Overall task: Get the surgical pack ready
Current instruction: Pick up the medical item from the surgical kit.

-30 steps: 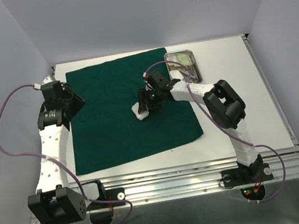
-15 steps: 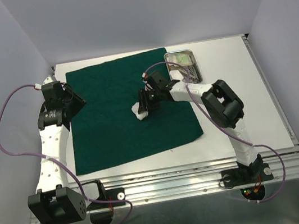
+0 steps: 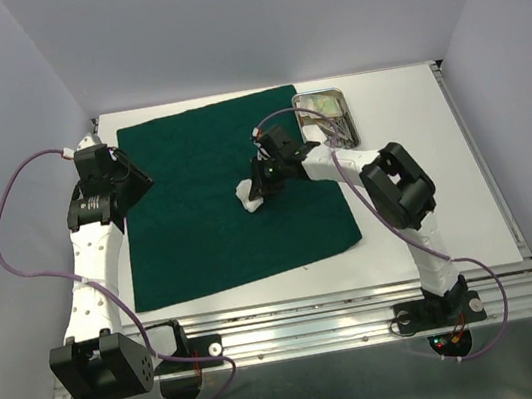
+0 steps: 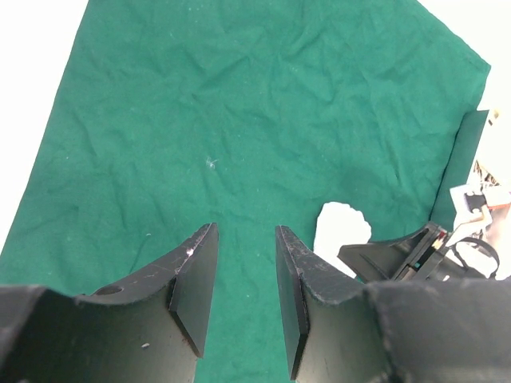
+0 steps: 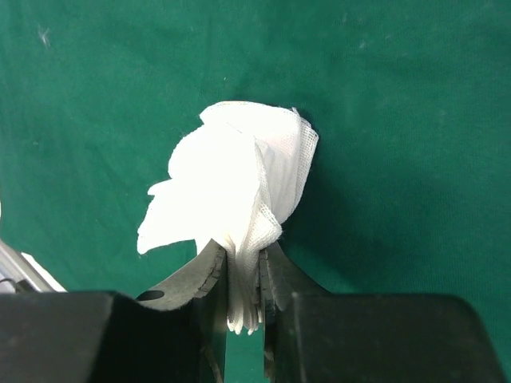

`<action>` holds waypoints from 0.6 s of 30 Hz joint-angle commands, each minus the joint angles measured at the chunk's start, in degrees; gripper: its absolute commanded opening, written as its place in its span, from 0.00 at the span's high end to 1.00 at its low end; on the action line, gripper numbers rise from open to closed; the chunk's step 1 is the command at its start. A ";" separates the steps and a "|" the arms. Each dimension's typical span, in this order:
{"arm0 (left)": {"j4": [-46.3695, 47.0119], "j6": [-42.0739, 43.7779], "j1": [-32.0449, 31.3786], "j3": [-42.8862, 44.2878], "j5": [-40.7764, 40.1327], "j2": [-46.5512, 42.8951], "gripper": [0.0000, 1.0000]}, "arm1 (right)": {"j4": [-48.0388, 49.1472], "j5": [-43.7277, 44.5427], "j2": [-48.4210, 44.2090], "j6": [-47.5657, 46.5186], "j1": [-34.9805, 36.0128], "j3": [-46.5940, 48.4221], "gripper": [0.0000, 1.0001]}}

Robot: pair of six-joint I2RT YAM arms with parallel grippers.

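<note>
The right gripper (image 5: 244, 275) is clamped on the gauze pads (image 5: 231, 179) — over the green drape (image 5: 415, 96). The left gripper (image 4: 238, 279) stands apart, empty.

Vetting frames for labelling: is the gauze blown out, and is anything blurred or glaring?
Right wrist: gauze mostly blown white, weave showing only at its right edge. Left wrist: gauze a featureless patch, drape creases sharp. Top external: steel tray glints.
</note>
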 commanded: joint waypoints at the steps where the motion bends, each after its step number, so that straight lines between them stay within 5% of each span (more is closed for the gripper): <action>1: 1.71 1.35 0.27 -0.57 0.90 -1.09 0.54 | 0.13 2.53 -4.34 -0.97 -1.32 1.92 0.89; 18: 2.32 1.88 0.27 -0.48 1.17 -0.12 0.54 | -1.10 5.08 -8.91 -2.81 -7.83 -0.45 0.89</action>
